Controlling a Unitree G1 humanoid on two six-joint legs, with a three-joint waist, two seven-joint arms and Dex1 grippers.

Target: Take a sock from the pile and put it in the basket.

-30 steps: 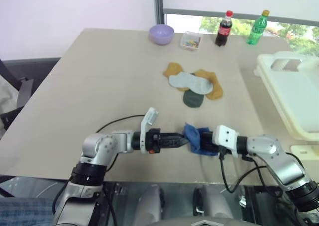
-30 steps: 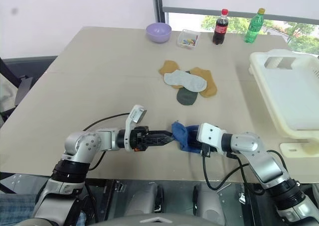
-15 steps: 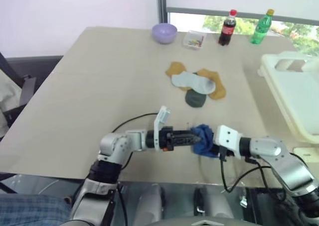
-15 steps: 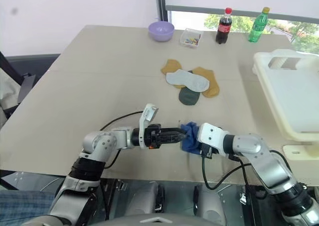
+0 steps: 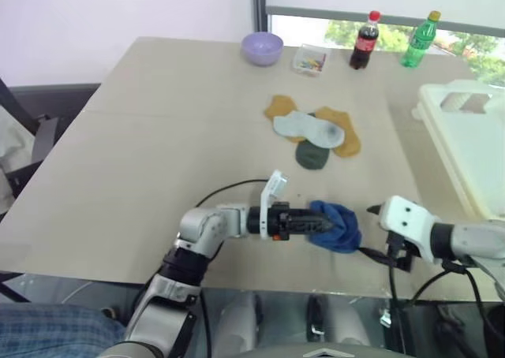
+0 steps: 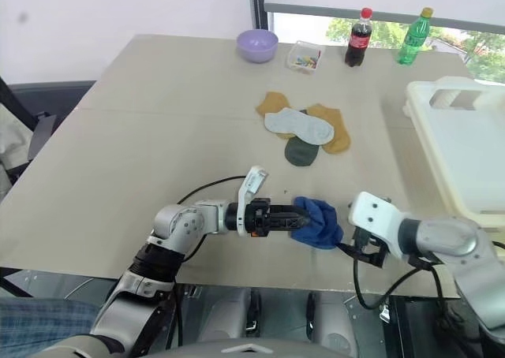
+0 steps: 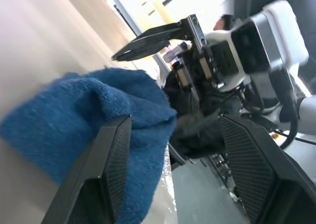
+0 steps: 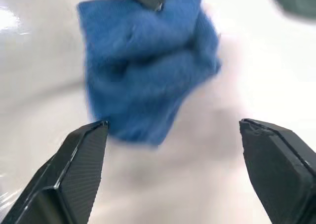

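Left gripper [image 6: 298, 219]: points level toward the robot's right, low over the near table edge; fingers partly apart, 1 pad [image 7: 106, 169] pressed against the sock.
Grip: contact at the sock's left end is visible; I cannot tell whether the left gripper truly holds it.
Sock [image 6: 318, 222]: blue, bunched in a lump at the left gripper's tip, resting on the table [image 6: 158, 137].
Right gripper [image 8: 170, 179]: jaws spread wide, nothing between them, clear of the sock and angled down toward it.
Sock vs right gripper: just beyond its fingertips, on the left-gripper side.
Pile [image 6: 304, 132]: well ahead of both grippers, mid-table; mustard, pale grey and dark green socks.
Basket [image 6: 465, 149]: cream-white, ahead and right of the right gripper.
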